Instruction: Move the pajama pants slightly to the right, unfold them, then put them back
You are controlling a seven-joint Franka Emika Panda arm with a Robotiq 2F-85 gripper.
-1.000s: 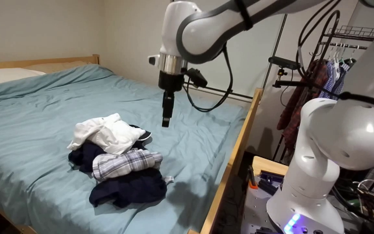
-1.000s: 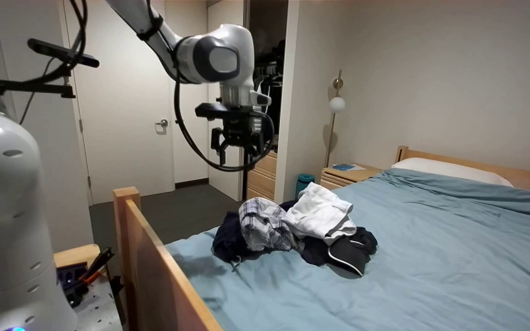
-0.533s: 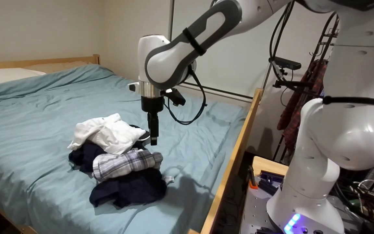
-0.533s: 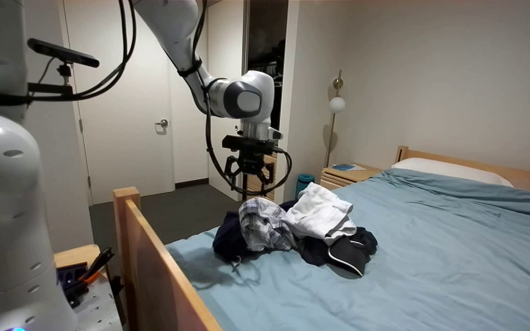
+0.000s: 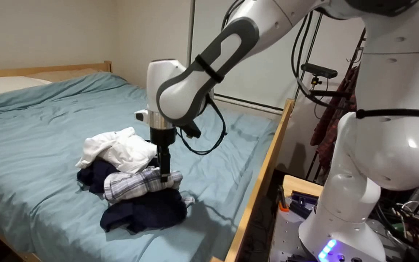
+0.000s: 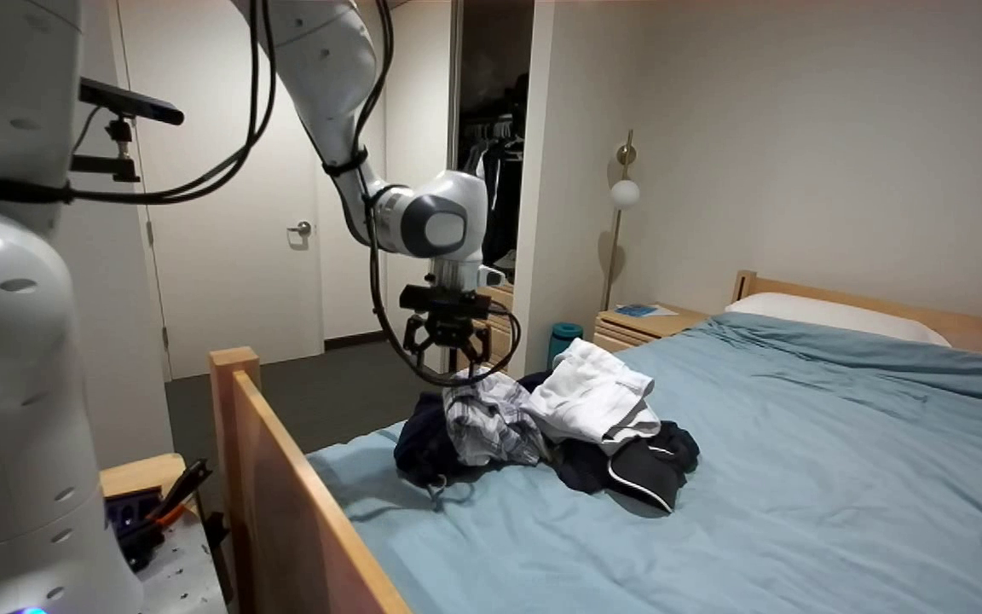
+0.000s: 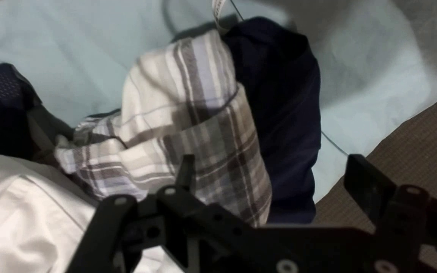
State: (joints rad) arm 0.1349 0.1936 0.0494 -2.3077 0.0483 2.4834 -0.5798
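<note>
The plaid pajama pants (image 5: 133,186) lie bunched on the bed between a navy garment and a white one; they also show in an exterior view (image 6: 495,426). In the wrist view the pants (image 7: 222,148) lie folded over, partly on the navy garment. My gripper (image 5: 164,178) points down over the pants' end and also shows in an exterior view (image 6: 448,365). In the wrist view the gripper (image 7: 271,163) is open and empty. One finger is over the pants, the other beyond the navy garment, over the floor. Whether the fingertips touch cloth cannot be told.
The navy garment (image 5: 147,211) lies beside the pants. The white garment (image 6: 593,392) rests on dark clothes and a black cap (image 6: 649,473) with white trim. The wooden footboard (image 6: 312,486) stands between bed and robot base. Blue bedding (image 5: 49,127) surrounds the pile.
My gripper has come down and across from high above the bed to just over the plaid pants. It stays open. The clothes have not moved.
</note>
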